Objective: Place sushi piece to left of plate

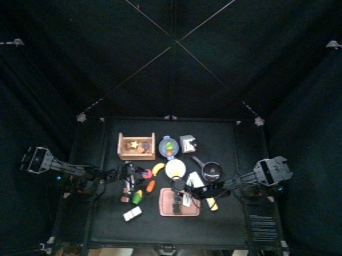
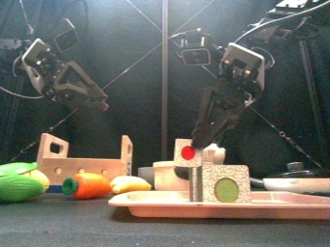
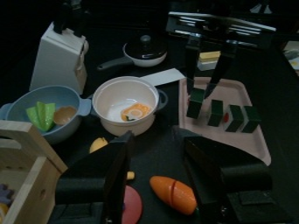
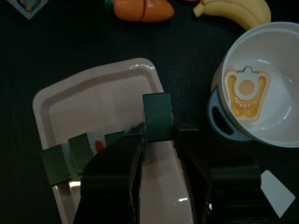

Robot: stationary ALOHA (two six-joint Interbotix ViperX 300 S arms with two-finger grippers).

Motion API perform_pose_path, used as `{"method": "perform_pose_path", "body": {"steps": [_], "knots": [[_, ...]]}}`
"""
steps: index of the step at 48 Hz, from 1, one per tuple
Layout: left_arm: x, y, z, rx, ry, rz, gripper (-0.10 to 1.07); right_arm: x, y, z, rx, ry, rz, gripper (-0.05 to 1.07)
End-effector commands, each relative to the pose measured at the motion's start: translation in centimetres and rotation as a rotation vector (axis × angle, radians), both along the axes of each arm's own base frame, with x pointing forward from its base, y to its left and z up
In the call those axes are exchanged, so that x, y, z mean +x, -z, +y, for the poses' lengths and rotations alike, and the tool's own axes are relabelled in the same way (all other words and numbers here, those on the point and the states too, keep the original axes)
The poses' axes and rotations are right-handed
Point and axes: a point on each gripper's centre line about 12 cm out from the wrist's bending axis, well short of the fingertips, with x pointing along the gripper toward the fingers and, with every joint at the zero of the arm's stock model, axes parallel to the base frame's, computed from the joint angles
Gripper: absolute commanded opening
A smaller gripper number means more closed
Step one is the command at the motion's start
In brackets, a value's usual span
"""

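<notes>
1. Two arms are working over the black surface (image 1: pixel 100 232); the left claw (image 3: pixel 152 171) is hanging open, well apart from the tray.
2. Sushi pieces (image 3: pixel 229 116) are standing in a row on the pink tray (image 4: pixel 87 96).
3. Nearer, the right claw (image 4: pixel 158 140) is closing around one sushi piece (image 4: pixel 156 112), directly below it.
4. The plate is the pink tray.
</notes>
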Motion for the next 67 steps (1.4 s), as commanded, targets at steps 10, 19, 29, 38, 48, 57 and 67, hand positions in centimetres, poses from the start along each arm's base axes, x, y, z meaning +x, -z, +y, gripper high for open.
{"method": "perform_pose_path", "body": {"steps": [10, 19, 29, 38, 48, 57, 67], "knots": [[0.2, -0.4, 0.2, 0.005, -0.007, -0.013, 0.80, 3.2, -4.1, 1.1, 0.042, -0.017, -0.131, 0.63], [0.0, 0.0, 0.3, 0.002, -0.010, -0.002, 0.80, 5.9, -4.3, 3.1, 0.058, -0.056, -0.160, 0.63], [-0.2, -0.2, 0.3, 0.000, -0.012, -0.010, 0.80, 8.1, -3.6, 5.2, 0.061, -0.087, -0.166, 0.63], [-0.3, -0.2, 0.3, 0.000, -0.012, -0.010, 0.80, 8.9, -2.3, 6.6, 0.062, -0.107, -0.146, 0.63], [-0.3, -0.1, 0.3, 0.000, -0.010, -0.009, 0.80, 9.7, -1.0, 8.2, 0.078, -0.119, -0.129, 0.63], [-0.3, -0.1, 0.3, 0.000, -0.012, -0.009, 0.80, 10.6, -0.4, 8.7, 0.081, -0.119, -0.127, 0.63], [-0.3, 0.0, 0.3, 0.000, -0.010, -0.006, 0.80, 11.1, 0.3, 8.8, 0.074, -0.120, -0.118, 0.63]]}}
